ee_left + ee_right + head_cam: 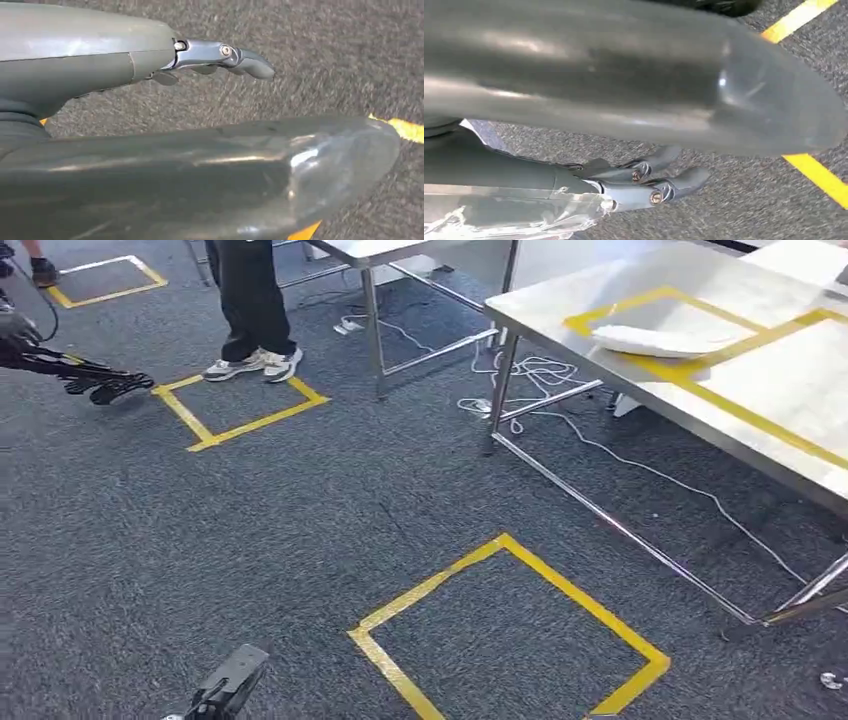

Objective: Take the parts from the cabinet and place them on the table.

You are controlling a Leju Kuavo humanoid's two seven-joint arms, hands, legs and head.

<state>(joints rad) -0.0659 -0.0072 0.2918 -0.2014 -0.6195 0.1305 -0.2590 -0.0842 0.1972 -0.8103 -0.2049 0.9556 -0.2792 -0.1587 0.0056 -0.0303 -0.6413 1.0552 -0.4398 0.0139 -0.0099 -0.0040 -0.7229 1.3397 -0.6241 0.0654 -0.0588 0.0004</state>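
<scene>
A white bagged part (650, 340) lies on the steel table (790, 400) at the right, inside a yellow taped outline. My left hand (228, 687) hangs low at the bottom edge of the head view, above grey carpet. In the left wrist view the left hand (215, 95) has its fingers (235, 57) stretched out, apart from the thumb, with nothing between them. My right hand (644, 145) also hangs over carpet, fingers (659, 185) straight and apart from the thumb, holding nothing. Clear crinkled plastic (509, 217) lies along the back of that hand.
A person (250, 310) stands at the back by a yellow taped square (240, 405). Another taped square (510, 630) marks the carpet ahead. White cables (640, 465) trail under the table. A second steel table (370, 255) stands behind. A dark jointed arm (90, 380) reaches in at far left.
</scene>
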